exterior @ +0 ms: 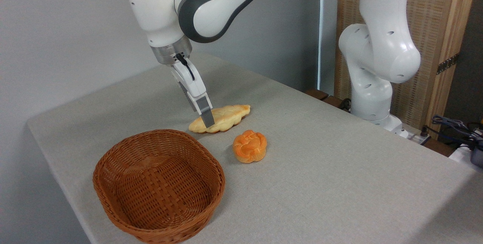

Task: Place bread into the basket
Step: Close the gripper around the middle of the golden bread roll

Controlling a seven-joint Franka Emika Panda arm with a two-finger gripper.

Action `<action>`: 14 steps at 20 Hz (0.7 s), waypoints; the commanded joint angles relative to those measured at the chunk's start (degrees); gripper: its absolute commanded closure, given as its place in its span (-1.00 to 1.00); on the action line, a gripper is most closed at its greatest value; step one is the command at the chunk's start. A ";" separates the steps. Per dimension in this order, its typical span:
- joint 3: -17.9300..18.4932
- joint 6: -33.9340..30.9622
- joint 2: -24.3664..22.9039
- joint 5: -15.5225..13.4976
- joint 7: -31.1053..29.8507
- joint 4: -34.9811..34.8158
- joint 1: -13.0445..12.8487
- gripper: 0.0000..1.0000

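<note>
The bread point(226, 116), a long pale golden braided loaf, lies flat on the table behind the basket. My gripper point(208, 122) reaches down over its left half, seen edge-on. One grey finger point(206, 115) hangs over the loaf's near side with its tip still above the table. The other finger is hidden behind it, so the gap between them does not show. The basket point(113, 161), oval reddish-brown wicker with a braided rim, sits at the front left with nothing in it, just in front of the loaf.
A small round orange knotted bun point(249, 146) lies to the right of the basket, in front of the loaf. The arm's white base point(373, 66) rises at the table's far right. The table's left edge point(56, 153) runs close beside the basket.
</note>
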 commanded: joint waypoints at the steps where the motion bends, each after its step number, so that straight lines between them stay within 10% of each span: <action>1: 0.04 2.74 -1.23 0.23 -0.59 -2.87 -0.39 -1.00; 14: -0.05 3.02 -0.35 0.58 -0.68 -4.54 -1.97 -0.78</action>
